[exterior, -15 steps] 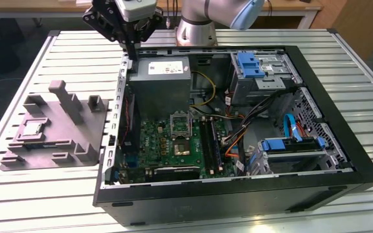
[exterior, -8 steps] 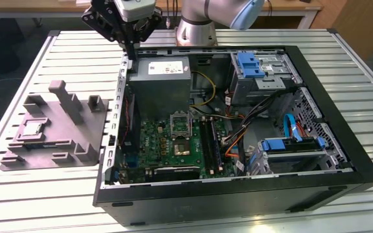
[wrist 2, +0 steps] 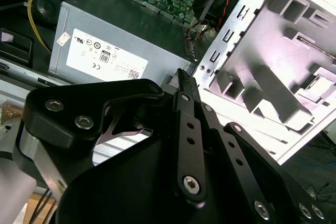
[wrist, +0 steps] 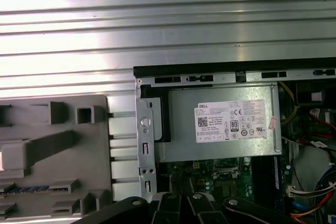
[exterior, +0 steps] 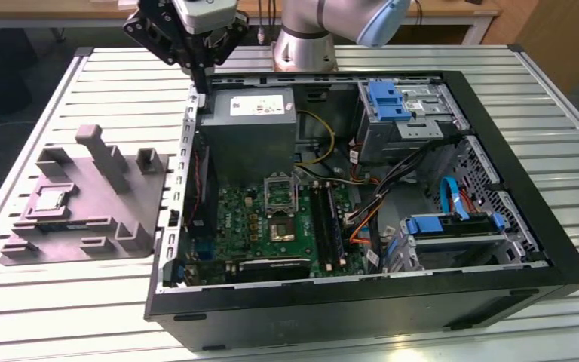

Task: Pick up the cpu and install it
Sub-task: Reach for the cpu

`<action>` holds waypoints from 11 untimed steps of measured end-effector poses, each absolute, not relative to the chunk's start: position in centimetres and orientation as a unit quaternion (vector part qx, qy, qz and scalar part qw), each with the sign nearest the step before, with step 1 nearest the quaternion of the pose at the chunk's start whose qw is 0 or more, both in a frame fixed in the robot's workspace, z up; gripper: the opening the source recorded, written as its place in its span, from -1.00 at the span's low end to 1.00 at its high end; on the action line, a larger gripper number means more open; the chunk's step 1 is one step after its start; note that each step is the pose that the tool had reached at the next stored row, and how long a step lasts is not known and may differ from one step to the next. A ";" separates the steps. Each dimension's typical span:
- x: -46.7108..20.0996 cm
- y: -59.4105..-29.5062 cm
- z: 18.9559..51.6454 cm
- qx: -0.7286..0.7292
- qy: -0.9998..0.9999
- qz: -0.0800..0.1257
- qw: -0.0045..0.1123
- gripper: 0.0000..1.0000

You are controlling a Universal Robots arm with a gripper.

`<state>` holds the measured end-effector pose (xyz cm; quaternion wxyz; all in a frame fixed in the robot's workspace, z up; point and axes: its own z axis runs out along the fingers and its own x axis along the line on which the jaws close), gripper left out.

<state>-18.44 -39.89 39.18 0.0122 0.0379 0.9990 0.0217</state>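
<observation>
Firstly, cpu location: we find the cpu (exterior: 50, 200) lying flat in a recess of the grey tray (exterior: 129, 220) on the table (exterior: 58, 302), at the exterior view's left; it is outside the computer case (exterior: 370, 305).
Gripper: the gripper (exterior: 201, 78) hangs over the case's far corner beside the power supply (exterior: 254, 113), well apart from the cpu; its fingers (wrist 2: 182, 85) look pressed together with nothing between them.
Handling: we judge the chip light, stiff and thin; the metal top slippery; the underside fragile; best held by two opposite edges and kept level.
Edges: recess walls and upright posts (exterior: 103, 154) stand close round the chip; we judge a straight vertical approach safest.
Open room: the socket (exterior: 281, 228) sits uncovered on the board; cables (exterior: 395, 185) run nearby; there is open air above the tray.
</observation>
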 end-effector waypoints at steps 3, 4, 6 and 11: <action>-18.6 -39.9 39.2 0.038 0.999 0.022 0.012 -0.79; -18.6 -39.9 39.2 0.038 0.999 0.022 0.012 -0.79; -18.6 -39.9 39.2 0.038 0.999 0.022 0.012 -0.79; -19.0 -39.9 39.1 0.038 0.999 0.022 0.012 -0.79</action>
